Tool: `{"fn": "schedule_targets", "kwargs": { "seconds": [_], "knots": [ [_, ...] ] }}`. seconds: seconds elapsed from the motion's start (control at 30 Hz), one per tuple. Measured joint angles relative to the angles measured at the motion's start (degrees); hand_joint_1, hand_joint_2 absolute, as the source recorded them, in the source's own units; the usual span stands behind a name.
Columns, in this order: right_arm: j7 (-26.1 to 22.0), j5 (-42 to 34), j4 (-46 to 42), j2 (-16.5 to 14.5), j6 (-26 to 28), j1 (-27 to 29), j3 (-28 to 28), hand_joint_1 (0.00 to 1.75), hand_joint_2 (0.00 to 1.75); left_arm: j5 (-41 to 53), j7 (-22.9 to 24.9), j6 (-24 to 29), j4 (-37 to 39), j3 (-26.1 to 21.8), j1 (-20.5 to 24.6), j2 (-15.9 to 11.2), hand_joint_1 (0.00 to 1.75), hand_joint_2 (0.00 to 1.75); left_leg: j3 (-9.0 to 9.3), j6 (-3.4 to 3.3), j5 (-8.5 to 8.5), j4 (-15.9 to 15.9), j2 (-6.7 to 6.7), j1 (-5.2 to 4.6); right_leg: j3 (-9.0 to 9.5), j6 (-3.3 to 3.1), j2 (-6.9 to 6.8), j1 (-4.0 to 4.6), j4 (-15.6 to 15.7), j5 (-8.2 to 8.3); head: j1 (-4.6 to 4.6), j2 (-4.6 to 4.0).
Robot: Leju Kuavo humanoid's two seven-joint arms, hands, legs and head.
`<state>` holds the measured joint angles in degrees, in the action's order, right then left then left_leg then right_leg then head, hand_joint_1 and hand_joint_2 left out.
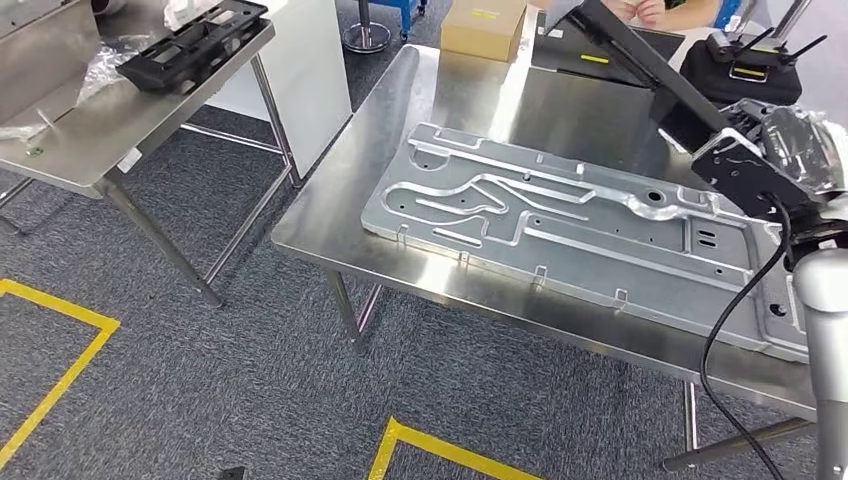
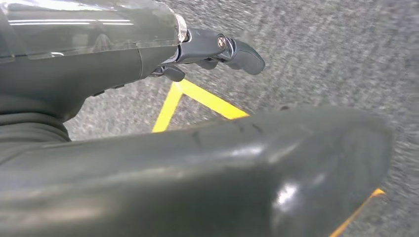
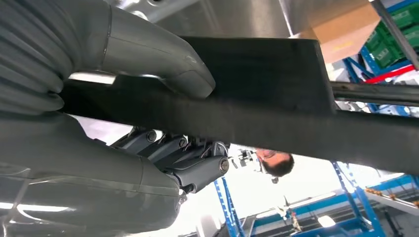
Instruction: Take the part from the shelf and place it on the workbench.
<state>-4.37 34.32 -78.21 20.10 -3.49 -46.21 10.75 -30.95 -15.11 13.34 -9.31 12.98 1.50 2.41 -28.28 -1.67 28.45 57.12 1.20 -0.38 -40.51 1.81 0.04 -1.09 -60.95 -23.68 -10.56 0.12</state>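
We look down from the head view. In the upper left of the frame stands a steel side table (image 1: 90,130) carrying a black plastic tray-like piece (image 1: 190,42) and some crumpled clear plastic wrap (image 1: 105,60). Below it the grey carpet floor (image 1: 220,380) is marked with yellow tape lines (image 1: 60,375).

At the centre and right of the frame is a larger steel table (image 1: 340,200). On it lies a big flat stamped metal panel (image 1: 560,225), angled from the upper middle down toward the right edge. A cardboard box (image 1: 483,27) rests at the table's far edge, at the top centre. At the top right a black controller with antennas (image 1: 745,68) lies on the table, and a person's hands (image 1: 640,10) show at the top edge.

In the upper right of the frame our right hand (image 1: 745,150) holds the part, a long flat black bar (image 1: 625,45) that slants up and left above the table. In the right wrist view the thick grey thumb presses on one face of the bar (image 3: 267,98) while the darker fingers (image 3: 197,158) curl against the opposite face.

In the left wrist view our left hand (image 2: 212,52) hangs over the carpet and a yellow tape corner; its visible fingers are extended, only slightly bent, with nothing seen between them.
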Motion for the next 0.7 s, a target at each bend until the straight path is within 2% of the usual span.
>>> {"fn": "schedule_targets", "kwargs": {
  "seconds": [0.03, 0.07, 0.13, 0.17, 0.2, 0.23, 0.3, 0.33, 0.37, 0.4, 0.47, 0.5, 0.53, 0.57, 0.7],
  "knots": [
    [-0.05, 0.04, 0.06, 0.13, -0.09, 0.31, 0.09, 1.75, 1.75, -0.01, -0.01, -0.07, 0.02, 0.00, 0.02, 0.01, 0.00, 0.00, 0.21, 0.42, 0.75, 0.19, 0.09, -0.06, -0.05, -0.46, -0.03, 0.21, 1.62, 2.75, -0.03, 0.01],
    [-0.08, 0.13, 0.12, 0.27, -0.22, 0.63, 0.17, 1.75, 1.75, -0.04, -0.02, -0.14, 0.02, 0.00, 0.06, 0.01, 0.00, 0.00, 0.39, 0.81, 1.29, 0.54, 0.17, -0.12, -0.18, -0.94, -0.05, 0.35, 2.15, 3.87, -0.02, 0.01],
    [-0.09, 0.37, 0.14, 0.54, -0.58, 1.03, 0.28, 1.75, 1.75, -0.09, -0.03, -0.23, 0.01, 0.00, 0.17, -0.01, 0.00, 0.00, 0.08, 1.43, 1.52, 1.58, 0.13, -0.07, 0.23, -1.81, 0.01, 0.36, 1.90, 3.46, -0.01, 0.02],
    [-0.13, 0.45, 0.16, 0.61, -0.82, 1.03, 0.30, 1.75, 1.75, -0.12, -0.03, -0.22, -0.01, 0.00, 0.20, -0.01, 0.00, 0.00, -0.61, 1.72, 1.37, 3.23, -0.01, -0.01, 0.60, -2.17, 0.00, 0.23, 2.11, 3.17, 0.02, 0.01],
    [-0.23, 0.48, 0.21, 0.67, -1.14, 0.91, 0.33, 1.75, 1.75, -0.14, -0.03, -0.20, -0.01, 0.00, 0.22, -0.01, 0.00, 0.00, -2.02, 2.07, 1.57, 5.69, -0.17, 0.06, 1.04, -2.52, 0.02, 0.18, 2.28, 2.90, 0.01, 0.01],
    [-0.33, 0.48, 0.32, 0.70, -1.56, 0.74, 0.39, 1.75, 1.75, -0.17, -0.03, -0.15, -0.01, -0.01, 0.24, -0.01, 0.00, 0.00, -4.05, 2.45, 2.62, 9.07, -0.34, 0.21, 1.42, -2.85, 0.02, 0.18, 2.44, 2.59, 0.00, 0.01],
    [-0.55, 0.52, 0.89, 0.75, -2.73, 0.35, 0.71, 1.75, 1.75, -0.24, -0.07, -0.04, -0.01, -0.02, 0.33, 0.01, 0.00, 0.00, -8.44, 3.22, 6.03, 15.50, -0.55, 0.56, 2.09, -3.25, 0.05, 0.27, 2.48, 1.90, -0.01, 0.01],
    [-0.62, 0.58, 1.36, 0.77, -3.25, 0.20, 0.96, 1.75, 1.75, -0.25, -0.08, 0.00, -0.01, -0.02, 0.38, 0.02, 0.00, 0.00, -9.94, 3.53, 7.06, 17.02, -0.61, 0.76, 2.43, -3.34, 0.08, 0.32, 2.46, 1.55, -0.01, 0.01],
    [-0.73, 0.68, 1.87, 0.79, -3.60, 0.10, 1.26, 1.75, 1.75, -0.26, -0.09, 0.03, -0.01, -0.02, 0.41, 0.02, 0.00, 0.00, -10.49, 3.74, 6.58, 16.64, -0.68, 0.93, 2.80, -3.36, 0.11, 0.34, 2.41, 1.21, -0.01, 0.01],
    [-0.85, 0.84, 2.36, 0.79, -3.75, 0.02, 1.55, 1.75, 1.75, -0.26, -0.10, 0.04, -0.01, -0.03, 0.42, 0.02, 0.00, 0.00, -10.11, 3.89, 4.70, 14.41, -0.73, 1.07, 3.19, -3.36, 0.15, 0.34, 2.35, 0.89, -0.01, 0.01],
    [-1.15, 1.39, 3.30, 0.79, -3.78, -0.40, 2.08, 1.75, 1.75, -0.28, -0.10, 0.05, -0.01, -0.04, 0.39, 0.02, 0.00, 0.00, -7.61, 4.02, -0.69, 6.89, -0.84, 1.28, 3.93, -3.26, 0.21, 0.37, 2.23, 0.30, -0.01, 0.01],
    [-1.32, 1.80, 3.91, 0.79, -3.75, -0.88, 2.44, 1.75, 1.75, -0.28, -0.12, 0.04, -0.01, -0.04, 0.41, 0.02, 0.00, 0.00, -6.34, 3.88, -2.44, 3.54, -0.86, 1.27, 4.12, -3.10, 0.29, 0.47, 2.13, 0.07, -0.01, 0.01],
    [-1.55, 2.29, 4.67, 0.79, -3.71, -1.46, 2.91, 1.75, 1.75, -0.28, -0.15, 0.01, -0.01, -0.04, 0.45, 0.02, 0.00, 0.00, -5.51, 3.66, -3.31, 1.44, -0.87, 1.24, 4.19, -2.91, 0.34, 0.58, 2.08, -0.06, 0.01, 0.01],
    [-1.80, 2.76, 5.49, 0.79, -3.64, -1.97, 3.46, 1.75, 1.75, -0.28, -0.20, -0.02, -0.01, -0.04, 0.51, 0.02, 0.00, 0.00, -5.17, 3.42, -3.31, 0.62, -0.85, 1.17, 4.18, -2.73, 0.39, 0.70, 2.04, -0.14, 0.00, 0.01],
    [-2.50, 3.79, 7.96, 0.79, -3.40, -2.62, 5.29, 1.75, 1.75, -0.28, -0.34, -0.13, -0.01, -0.05, 0.53, 0.02, 0.00, 0.00, -5.16, 2.92, -3.21, 0.56, -0.67, 1.01, 4.16, -2.34, 0.26, 0.71, 2.05, -0.18, 0.00, 0.01]
  ]
}}
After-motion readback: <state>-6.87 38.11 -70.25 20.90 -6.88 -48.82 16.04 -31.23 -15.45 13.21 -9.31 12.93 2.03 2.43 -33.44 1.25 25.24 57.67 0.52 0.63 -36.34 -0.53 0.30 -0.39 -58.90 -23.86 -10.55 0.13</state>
